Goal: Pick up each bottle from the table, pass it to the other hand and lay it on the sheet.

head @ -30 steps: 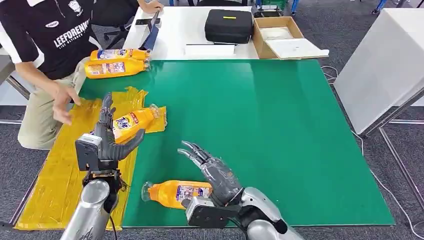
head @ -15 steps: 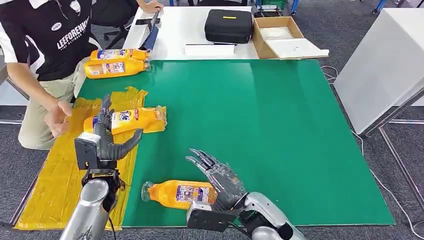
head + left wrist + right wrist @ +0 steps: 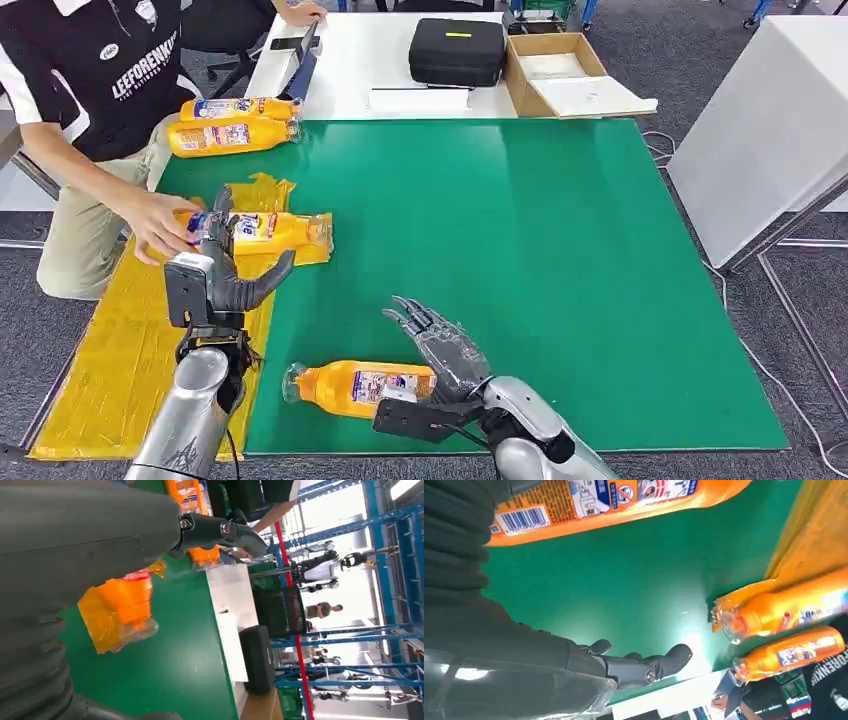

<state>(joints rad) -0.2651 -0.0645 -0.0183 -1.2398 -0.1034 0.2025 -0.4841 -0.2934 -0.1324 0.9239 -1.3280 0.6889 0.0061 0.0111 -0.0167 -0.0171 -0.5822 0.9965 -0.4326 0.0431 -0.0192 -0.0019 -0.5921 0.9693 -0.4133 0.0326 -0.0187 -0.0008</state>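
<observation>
An orange bottle [image 3: 268, 231] lies on its side on the yellow sheet [image 3: 110, 350], cap end over the sheet's right edge. A person's hand [image 3: 162, 224] touches its base. My left hand [image 3: 223, 276] stands open just in front of this bottle, fingers up and holding nothing. A second orange bottle [image 3: 352, 387] lies on the green table [image 3: 540, 260] near the front edge. My right hand [image 3: 445, 348] hovers open by its base end, fingers spread. In the right wrist view the same bottle [image 3: 624, 500] lies close beside the hand.
Two more orange bottles [image 3: 232, 108] [image 3: 228, 137] lie at the table's back left corner. A person sits at the left by the sheet. On the white desk behind stand a black case [image 3: 458, 50] and a cardboard box [image 3: 560, 75].
The bottle that was tilted near my left hand now lies flat on the sheet. The person's hand reached in to the bottle. My right hand sank toward the front bottle.
</observation>
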